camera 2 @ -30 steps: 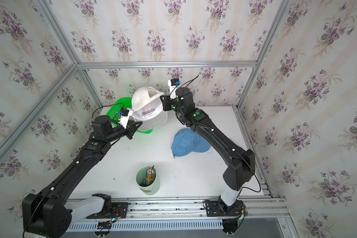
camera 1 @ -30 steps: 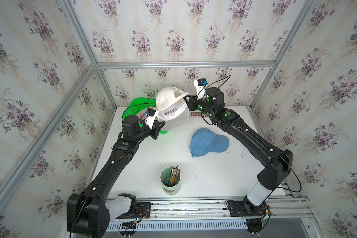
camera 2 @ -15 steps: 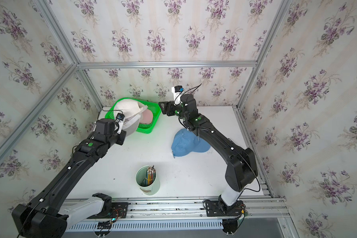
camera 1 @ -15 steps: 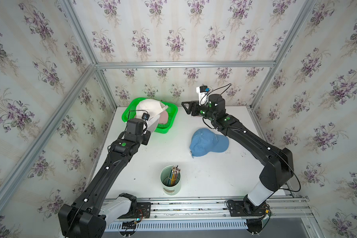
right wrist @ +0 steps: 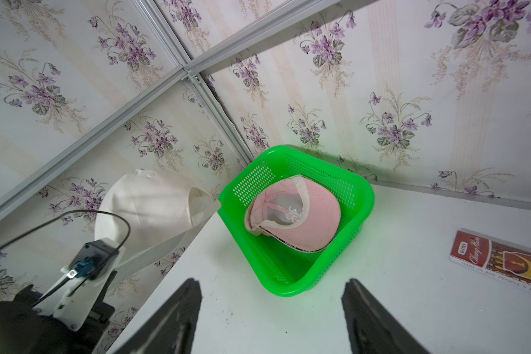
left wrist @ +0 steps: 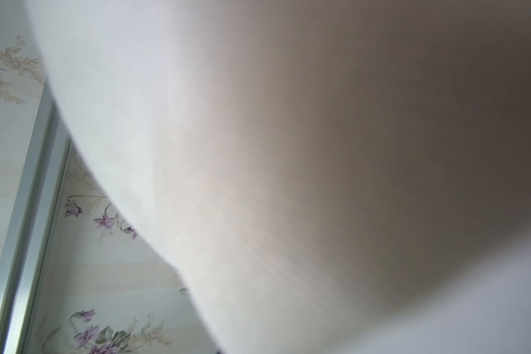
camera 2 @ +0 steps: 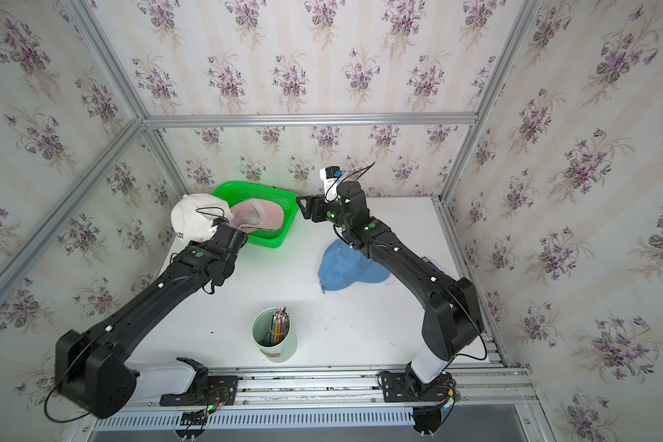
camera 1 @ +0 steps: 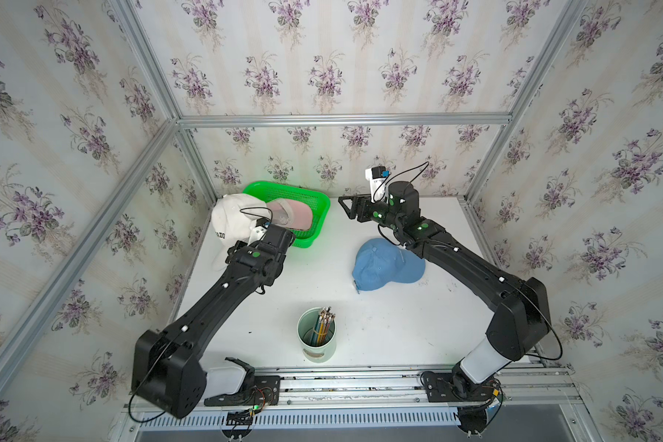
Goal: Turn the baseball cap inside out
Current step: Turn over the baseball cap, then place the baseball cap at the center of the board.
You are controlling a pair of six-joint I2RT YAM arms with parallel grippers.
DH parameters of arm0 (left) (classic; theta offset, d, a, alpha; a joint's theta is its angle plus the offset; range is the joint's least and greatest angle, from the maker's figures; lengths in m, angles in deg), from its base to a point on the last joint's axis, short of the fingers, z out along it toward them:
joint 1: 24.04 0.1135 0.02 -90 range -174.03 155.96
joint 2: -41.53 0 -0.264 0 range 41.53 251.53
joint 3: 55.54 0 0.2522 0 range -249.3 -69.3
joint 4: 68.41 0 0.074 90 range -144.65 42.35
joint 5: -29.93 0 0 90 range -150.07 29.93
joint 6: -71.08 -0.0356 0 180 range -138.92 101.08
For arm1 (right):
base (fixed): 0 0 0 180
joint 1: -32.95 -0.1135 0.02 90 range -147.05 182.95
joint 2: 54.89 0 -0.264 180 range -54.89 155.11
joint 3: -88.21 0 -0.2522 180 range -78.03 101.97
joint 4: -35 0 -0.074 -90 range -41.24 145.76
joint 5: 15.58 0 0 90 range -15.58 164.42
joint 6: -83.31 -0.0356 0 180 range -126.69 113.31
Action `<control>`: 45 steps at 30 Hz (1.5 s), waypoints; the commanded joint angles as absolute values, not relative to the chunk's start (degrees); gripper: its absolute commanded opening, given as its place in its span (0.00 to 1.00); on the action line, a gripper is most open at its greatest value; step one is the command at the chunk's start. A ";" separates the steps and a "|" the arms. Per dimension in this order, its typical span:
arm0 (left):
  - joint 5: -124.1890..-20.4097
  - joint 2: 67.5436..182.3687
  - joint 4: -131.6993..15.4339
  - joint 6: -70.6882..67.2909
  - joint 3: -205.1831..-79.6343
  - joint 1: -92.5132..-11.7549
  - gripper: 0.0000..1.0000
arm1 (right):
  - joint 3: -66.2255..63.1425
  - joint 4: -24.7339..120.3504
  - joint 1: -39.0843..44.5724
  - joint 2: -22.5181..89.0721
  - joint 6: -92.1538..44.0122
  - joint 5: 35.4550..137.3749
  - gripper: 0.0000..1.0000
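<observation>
A white baseball cap (camera 1: 232,216) (camera 2: 192,218) is held in the air by my left gripper over the table's far left edge, beside the green basket; it also shows in the right wrist view (right wrist: 147,202). My left arm's wrist (camera 1: 268,248) reaches up to it. The left fingers are hidden behind the wrist and the cloth, and white cloth (left wrist: 258,153) fills the left wrist view; the gripper is shut on the cap. My right gripper (camera 1: 343,208) (right wrist: 272,285) hovers to the right of the basket, open, with nothing between its fingers.
The green basket (camera 1: 284,185) (right wrist: 288,291) at the back left holds a pink cap (camera 1: 293,218) (right wrist: 301,214). A blue cap (camera 1: 383,264) (camera 2: 347,268) lies under the right forearm. A cup of pencils (camera 1: 316,336) stands at the front. A red pack (right wrist: 500,260) lies by the back wall.
The white cap, held high between both grippers a second ago, has gone down and left with the left arm. The right gripper let go, opened and sank a little.
</observation>
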State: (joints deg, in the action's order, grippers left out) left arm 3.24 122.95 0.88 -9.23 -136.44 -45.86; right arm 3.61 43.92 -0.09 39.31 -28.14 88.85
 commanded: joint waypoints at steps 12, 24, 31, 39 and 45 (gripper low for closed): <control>3.51 140.59 38.34 42.33 -142.61 -49.85 0.00 | 6.08 46.47 -0.11 37.74 -25.50 89.59 0.76; -5.20 138.49 18.69 33.60 -134.43 -50.87 0.00 | 9.83 49.28 -1.30 38.30 -24.65 89.52 0.76; -8.66 142.67 16.53 31.50 -136.88 -48.84 0.04 | 12.31 51.50 -1.77 39.01 -23.64 88.16 0.76; -2.76 145.77 21.98 35.11 -137.47 -43.28 0.03 | 22.64 57.79 -3.84 44.78 -21.39 88.13 0.76; 2.04 149.50 29.80 41.81 -139.51 -42.42 0.06 | 26.74 59.41 -5.62 47.75 -21.28 88.08 0.76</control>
